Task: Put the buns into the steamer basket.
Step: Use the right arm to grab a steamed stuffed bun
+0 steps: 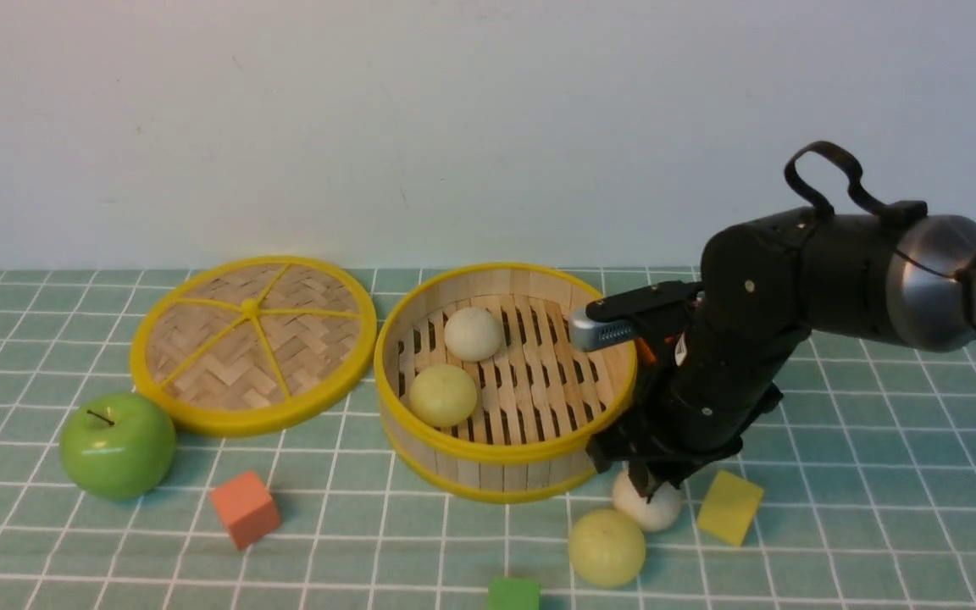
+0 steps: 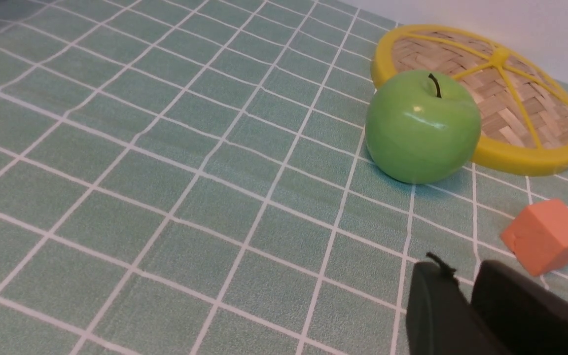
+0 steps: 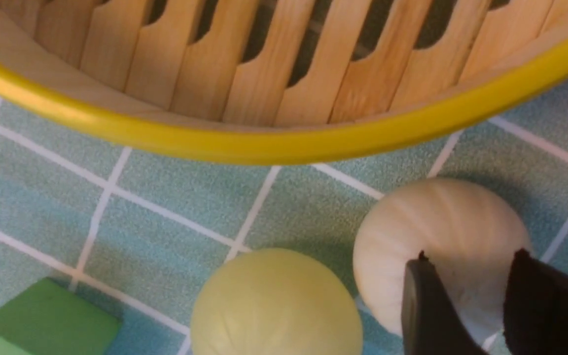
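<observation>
The steamer basket stands mid-table and holds an off-white bun and a pale yellow-green bun. Another off-white bun and another yellow-green bun lie on the cloth just in front of the basket's right side. My right gripper hangs directly over the off-white bun on the cloth. In the right wrist view my right gripper is open by a narrow gap above that bun, beside the yellow-green bun and the basket rim. My left gripper is part open and empty.
The woven lid lies left of the basket, with a green apple in front of it. An orange cube, a green cube and a yellow cube lie along the front, the yellow one close to my right gripper.
</observation>
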Controlling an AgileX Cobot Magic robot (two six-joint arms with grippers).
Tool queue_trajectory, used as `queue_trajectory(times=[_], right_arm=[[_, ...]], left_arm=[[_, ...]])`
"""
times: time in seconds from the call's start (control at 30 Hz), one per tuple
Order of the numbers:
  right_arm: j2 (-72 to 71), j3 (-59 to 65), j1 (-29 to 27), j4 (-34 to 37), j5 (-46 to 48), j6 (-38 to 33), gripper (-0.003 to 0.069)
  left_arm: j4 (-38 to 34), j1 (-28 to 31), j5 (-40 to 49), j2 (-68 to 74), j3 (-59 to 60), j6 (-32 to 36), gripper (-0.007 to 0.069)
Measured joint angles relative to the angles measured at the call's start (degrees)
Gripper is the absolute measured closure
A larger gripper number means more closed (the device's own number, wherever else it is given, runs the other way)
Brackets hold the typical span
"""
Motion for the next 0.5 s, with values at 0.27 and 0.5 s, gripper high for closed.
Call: queue_trajectory(times=[0.27,0.5], right_arm=[[1.4,-0.02,0.0,0.0,-0.46,0.04,0.0447],[1.4,-0.02,0.0,0.0,-0.4,0.04,0.0641]], left_arm=[[0.0,0.0,0.0,-0.04,0.0,0.0,0.0504],[0.0,0.0,0.0,-0.04,0.0,0.0,0.0498]])
